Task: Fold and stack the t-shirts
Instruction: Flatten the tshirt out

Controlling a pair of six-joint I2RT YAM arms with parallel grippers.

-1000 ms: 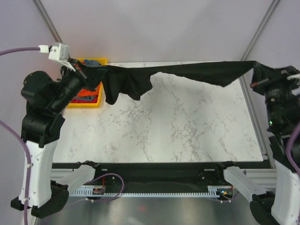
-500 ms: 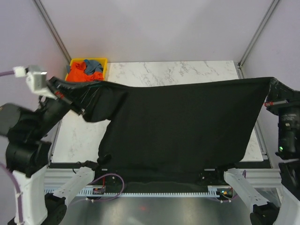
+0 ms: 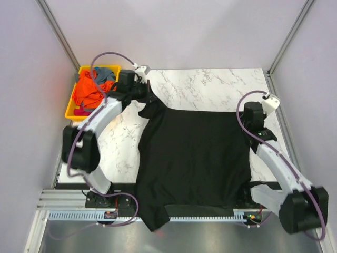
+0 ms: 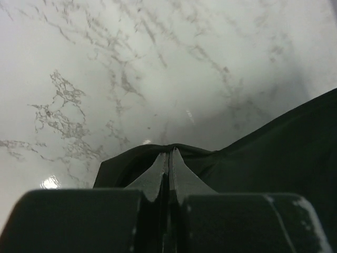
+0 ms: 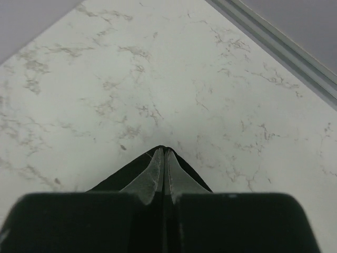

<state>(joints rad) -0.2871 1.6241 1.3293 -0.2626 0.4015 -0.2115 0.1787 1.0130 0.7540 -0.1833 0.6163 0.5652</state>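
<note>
**While both far corners are pinched: laying the black shirt flat**

As it lies now, the large plain black cloth t-shirt (image 3: 195, 158) is spread across the middle of the white grey-veined marble tabletop (image 3: 210, 87), and its near hem drapes over the table's near edge. The left gripper (image 4: 169, 156) has its fingers pressed together on a fold of black cloth at the far left corner. The right gripper (image 5: 164, 151) likewise pinches a pointed tip of cloth at the far right corner.

The step in hand appears to be spreading the garment before the first fold. To do it well, both corners should go down under even tension so the far edge lies straight. The left side is bunched beside the left gripper and needs drawing outward before release.

The cloth is matte and limp, so creases show poorly on it. The tabletop is glossy and smooth and will probably let the fabric slide. A bright orange shirt (image 3: 87, 94) and a grey-blue shirt (image 3: 103, 74) lie crumpled in the yellow plastic tray (image 3: 70, 110) at the far left.
</note>
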